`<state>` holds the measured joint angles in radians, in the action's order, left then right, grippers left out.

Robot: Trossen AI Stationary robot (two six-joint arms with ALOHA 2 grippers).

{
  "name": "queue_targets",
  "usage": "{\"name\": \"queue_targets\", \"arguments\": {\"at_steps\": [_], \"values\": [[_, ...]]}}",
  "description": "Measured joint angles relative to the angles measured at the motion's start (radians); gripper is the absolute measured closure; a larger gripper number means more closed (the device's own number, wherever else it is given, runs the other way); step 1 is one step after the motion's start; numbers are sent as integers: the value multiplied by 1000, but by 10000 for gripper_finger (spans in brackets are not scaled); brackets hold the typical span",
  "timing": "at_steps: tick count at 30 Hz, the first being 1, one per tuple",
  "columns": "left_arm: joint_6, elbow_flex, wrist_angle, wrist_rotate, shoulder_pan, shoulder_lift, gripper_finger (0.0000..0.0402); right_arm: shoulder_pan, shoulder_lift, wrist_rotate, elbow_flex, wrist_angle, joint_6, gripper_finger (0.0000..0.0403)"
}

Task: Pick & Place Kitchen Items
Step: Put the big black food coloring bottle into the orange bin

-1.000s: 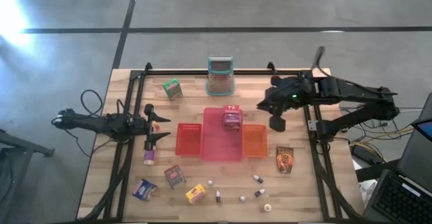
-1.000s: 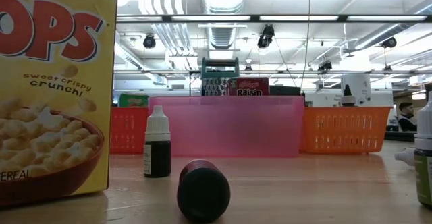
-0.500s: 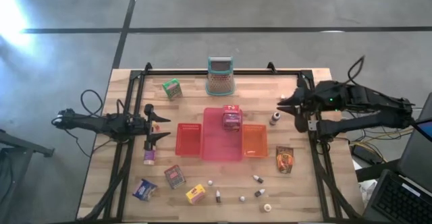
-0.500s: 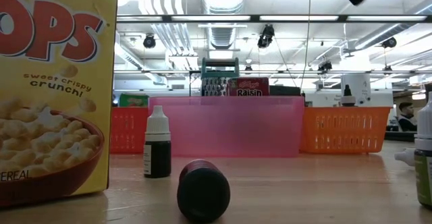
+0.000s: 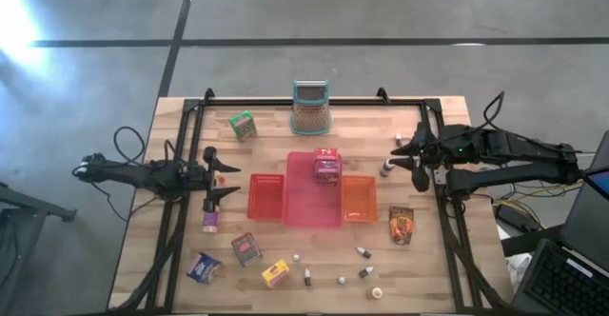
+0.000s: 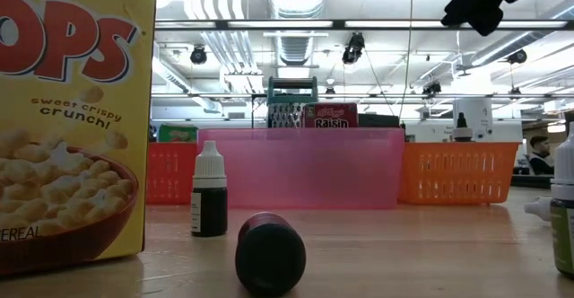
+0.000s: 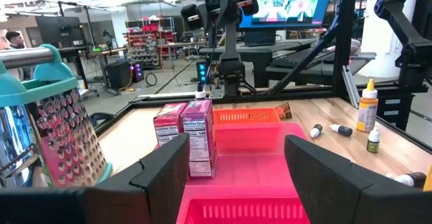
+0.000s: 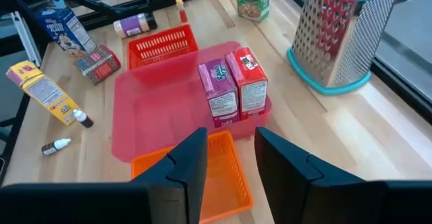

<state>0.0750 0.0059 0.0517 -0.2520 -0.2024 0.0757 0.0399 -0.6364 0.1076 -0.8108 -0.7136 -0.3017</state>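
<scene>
From above, the left claw (image 5: 217,176) waits open at the worktop's (image 5: 419,268) left side beside the red plastic tray (image 5: 267,197), while the right claw (image 5: 407,152), fingers parted and holding nothing, hangs at the right edge just beside a small dark capped bottle (image 5: 385,168) standing alone. At worktop level, a yellow cereal box (image 6: 70,118), a white-capped dark dropper bottle (image 6: 208,190) and a fallen dark bottle (image 6: 270,253) sit nearest, before the pink plastic tray (image 6: 300,168). Both wrist views show a pink box (image 8: 218,92) and red box (image 8: 251,84) upright, side by side in that pink tray's far end, near the teal-rimmed metal grater (image 8: 344,32).
</scene>
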Motion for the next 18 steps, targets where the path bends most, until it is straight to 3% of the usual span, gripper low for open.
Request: {"name": "queue_targets", "arguments": {"at_steps": [4,11,18], "values": [[0,0,0,0,0,0,154,0,0,-3,0,11,-14,267],[0,0,0,0,0,0,154,0,-21,-11,0,110,122,257],[0,0,0,0,0,0,154,0,-26,49,0,128,123,272]]}}
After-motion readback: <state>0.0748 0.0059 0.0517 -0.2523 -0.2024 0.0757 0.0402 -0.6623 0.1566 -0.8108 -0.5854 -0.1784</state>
